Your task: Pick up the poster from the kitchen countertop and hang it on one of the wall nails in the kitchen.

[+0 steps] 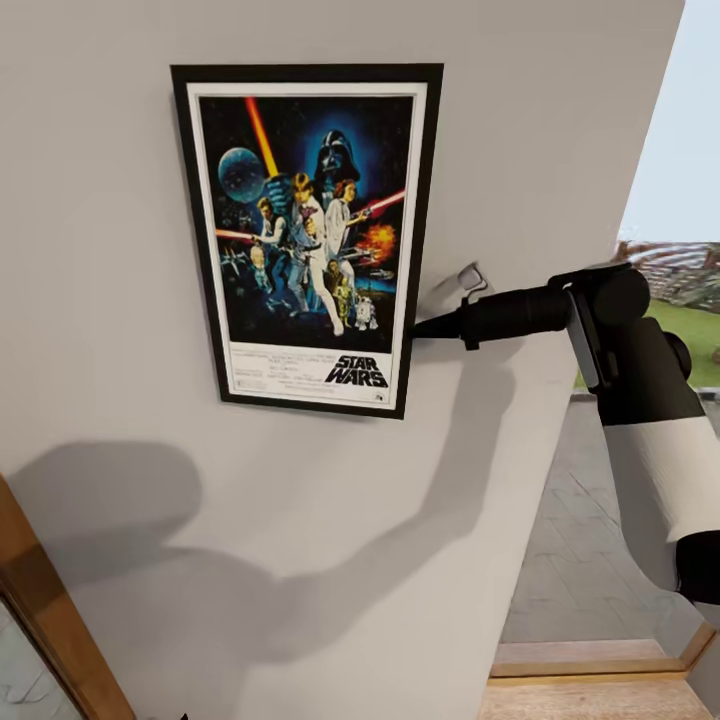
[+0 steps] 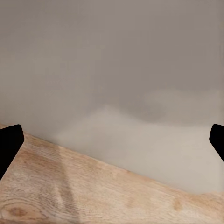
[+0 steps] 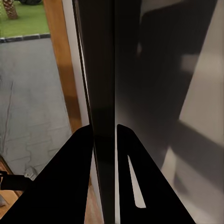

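The Star Wars poster [image 1: 310,235] hangs upright, flat against the light-grey wall [image 1: 110,300], tilted slightly. My right gripper [image 1: 415,328] reaches in from the right and is shut on the poster's lower right edge. In the right wrist view the poster's thin black edge [image 3: 102,70] runs between the two dark fingers [image 3: 70,177], which pinch it at the gripper [image 3: 103,135]. My left gripper [image 2: 114,140] is open, its fingertips far apart, facing bare wall above a wooden board [image 2: 70,191]. The wall nail is visible. The kitchen countertop is out of view.
A wooden frame [image 1: 50,610] slants across the lower left corner. Right of the wall's edge an opening shows grey paving [image 1: 590,520] and grass outside, with a wooden sill [image 1: 590,690] below it. My right arm casts a broad shadow on the wall [image 1: 400,540].
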`<state>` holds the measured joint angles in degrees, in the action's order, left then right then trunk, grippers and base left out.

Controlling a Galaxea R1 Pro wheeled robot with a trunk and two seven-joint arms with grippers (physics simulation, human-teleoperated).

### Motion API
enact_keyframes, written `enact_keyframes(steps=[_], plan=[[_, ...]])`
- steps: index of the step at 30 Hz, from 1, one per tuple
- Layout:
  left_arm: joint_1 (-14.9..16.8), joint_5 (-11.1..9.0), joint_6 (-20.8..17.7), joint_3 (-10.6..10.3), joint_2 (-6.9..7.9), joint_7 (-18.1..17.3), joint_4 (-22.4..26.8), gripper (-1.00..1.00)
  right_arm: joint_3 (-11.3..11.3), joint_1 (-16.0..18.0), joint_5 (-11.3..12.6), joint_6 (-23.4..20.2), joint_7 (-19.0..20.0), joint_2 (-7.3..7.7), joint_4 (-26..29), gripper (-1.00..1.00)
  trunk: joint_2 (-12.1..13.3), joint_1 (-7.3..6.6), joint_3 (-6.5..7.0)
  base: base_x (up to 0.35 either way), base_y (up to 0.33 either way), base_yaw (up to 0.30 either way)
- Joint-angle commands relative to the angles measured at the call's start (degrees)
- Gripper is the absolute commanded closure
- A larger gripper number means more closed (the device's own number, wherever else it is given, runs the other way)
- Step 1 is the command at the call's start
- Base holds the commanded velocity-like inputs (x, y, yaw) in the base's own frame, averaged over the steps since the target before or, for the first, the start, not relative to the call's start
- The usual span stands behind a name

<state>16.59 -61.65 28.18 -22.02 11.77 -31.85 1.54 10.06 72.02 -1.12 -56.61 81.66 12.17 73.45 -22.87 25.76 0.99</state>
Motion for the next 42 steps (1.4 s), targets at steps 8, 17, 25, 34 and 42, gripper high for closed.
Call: enact_keyframes(steps=[8,17,25,34,42], plan=[[0.0,-0.6,0.1,-0.5,0.01,-0.2,0.0,-1.0,0.1,-0.9,0.0,-0.6,0.5,0.1,0.6,1.0,0.0,0.02,-0.03,0.0,0.0,0.0],[0.0,-0.6,0.1,-0.5,0.01,-0.2,0.0,-1.0,0.0,-2.4,-0.1,-0.6,0.6,0.19,0.6,1.0,0.0,0.02,-0.03,0.0,0.0,0.0],[0.0,-0.6,0.1,-0.5,0.01,-0.2,-0.1,-1.0,0.0,-3.0,-0.1,-0.6,0.6,0.22,0.7,1.0,0.0,0.02,-0.03,0.0,0.0,0.0],[0.0,-0.6,0.1,-0.5,0.01,-0.2,-0.1,-1.0,-0.1,-3.1,-0.1,-0.6,0.6,0.23,1.4,1.0,0.0,0.02,-0.03,0.012,0.019,0.0],[0.0,-0.6,0.1,-0.5,0.01,-0.2,0.0,-1.0,-0.1,-3.1,-0.2,-0.6,0.6,0.22,1.5,1.0,0.0,0.02,-0.03,0.058,0.066,0.0]])
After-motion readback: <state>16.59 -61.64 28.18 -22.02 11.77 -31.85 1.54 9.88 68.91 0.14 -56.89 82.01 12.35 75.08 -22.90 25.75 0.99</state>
